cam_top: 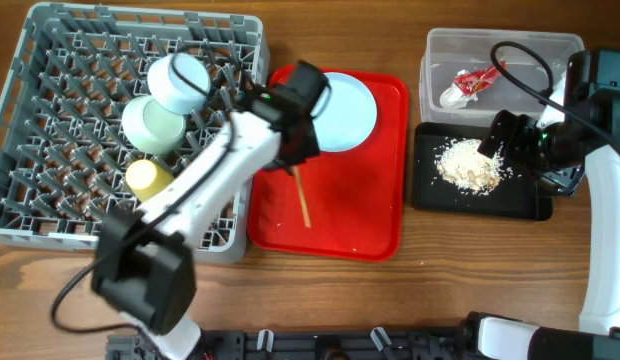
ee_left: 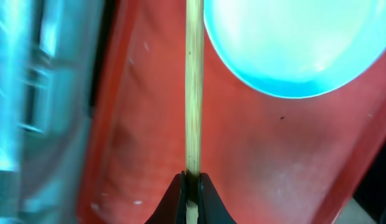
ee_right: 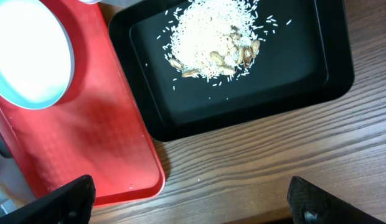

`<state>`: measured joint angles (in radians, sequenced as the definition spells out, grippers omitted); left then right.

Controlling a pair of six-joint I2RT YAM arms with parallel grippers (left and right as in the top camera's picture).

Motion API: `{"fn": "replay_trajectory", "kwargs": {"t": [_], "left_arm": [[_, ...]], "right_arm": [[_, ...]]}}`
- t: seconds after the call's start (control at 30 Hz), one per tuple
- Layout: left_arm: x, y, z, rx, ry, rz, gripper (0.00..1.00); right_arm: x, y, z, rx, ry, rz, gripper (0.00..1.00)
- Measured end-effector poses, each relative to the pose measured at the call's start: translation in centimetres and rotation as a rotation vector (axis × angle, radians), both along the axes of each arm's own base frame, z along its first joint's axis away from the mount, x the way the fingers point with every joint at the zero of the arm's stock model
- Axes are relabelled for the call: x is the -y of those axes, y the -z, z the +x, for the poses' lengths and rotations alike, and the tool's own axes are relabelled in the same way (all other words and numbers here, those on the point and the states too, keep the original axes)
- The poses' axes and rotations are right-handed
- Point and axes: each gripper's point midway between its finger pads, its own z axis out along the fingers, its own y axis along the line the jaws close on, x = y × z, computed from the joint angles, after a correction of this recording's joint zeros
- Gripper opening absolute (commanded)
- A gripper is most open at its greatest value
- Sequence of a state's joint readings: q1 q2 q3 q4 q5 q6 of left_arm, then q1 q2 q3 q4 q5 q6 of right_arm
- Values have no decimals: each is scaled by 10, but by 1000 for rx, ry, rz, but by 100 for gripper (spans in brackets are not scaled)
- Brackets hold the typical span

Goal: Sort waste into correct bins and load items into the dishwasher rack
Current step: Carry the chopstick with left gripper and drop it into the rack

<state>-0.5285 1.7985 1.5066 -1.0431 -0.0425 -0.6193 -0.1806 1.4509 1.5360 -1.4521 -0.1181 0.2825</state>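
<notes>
Left tool (ee_left: pixel 192 186) shut tight on one chopstick (ee_left: pixel 193 93) end, stick running toward lower frame; rack (cam_top: pixel 140 14) lies left, nearest my left arm. Right tool (ee_right: pixel 193 205) wide, empty.

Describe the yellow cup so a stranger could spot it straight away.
Find the big grey rack on the table's left. Three vessels line up in it; the yellow cup is the one nearest the robot, beside the pale green bowl. It is the smallest and the only yellow one.
</notes>
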Motion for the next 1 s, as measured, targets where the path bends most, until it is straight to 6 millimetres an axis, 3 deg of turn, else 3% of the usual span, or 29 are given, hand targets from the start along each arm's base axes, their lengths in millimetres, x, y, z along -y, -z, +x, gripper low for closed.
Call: {"fn": "replay_trajectory", "kwargs": {"t": [0.27,0.47,0.67,0.7,0.73,0.83,1.0], "left_arm": [[-67,-51,26,160,171,46,4],[-104,-56,38,185,280,84,4],[-111,-58,50,234,359,94,4],[-110,-58,51,234,368,95,8],[-110,-57,51,232,372,95,19],[-109,-48,53,212,388,95,30],[-108,-34,55,175,389,90,38]], "right_arm": [[0,0,0,0,0,0,100],[0,0,0,0,0,0,100],[0,0,0,0,0,0,100],[0,0,0,0,0,0,100],[0,0,0,0,0,0,100],[0,0,0,0,0,0,100],[0,0,0,0,0,0,100]]}}
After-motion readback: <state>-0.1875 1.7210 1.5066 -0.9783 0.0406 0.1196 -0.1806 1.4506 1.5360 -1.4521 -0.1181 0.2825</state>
